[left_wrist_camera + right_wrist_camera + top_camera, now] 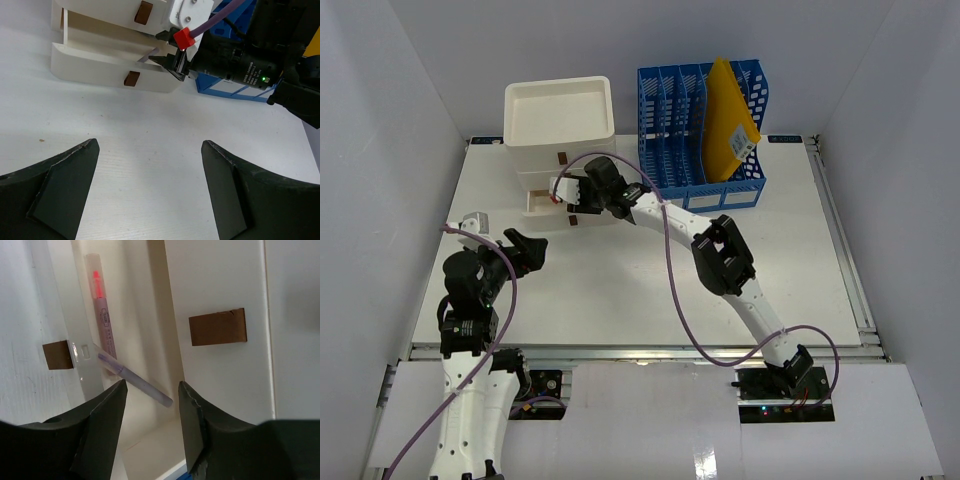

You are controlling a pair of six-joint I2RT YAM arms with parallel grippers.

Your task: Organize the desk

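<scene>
- My right tool (pixel 152 386) — fingers spread, pinching nothing.
- Purple pen (pixel 132 379) lies tilted just ahead of its tips, inside the open drawer (pixel 100 70); pink highlighter (pixel 102 305) lies farther in.
- My left tool (pixel 150 144) — spread wide, empty.
- Table (pixel 150 110) lies beneath both tools; the white drawer box (pixel 560 150) stands on it, ahead of the left tool.

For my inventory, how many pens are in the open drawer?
2. A pink-tipped marker lies along the drawer; a purple pen slants across the marker's end. More may be hidden.
</scene>
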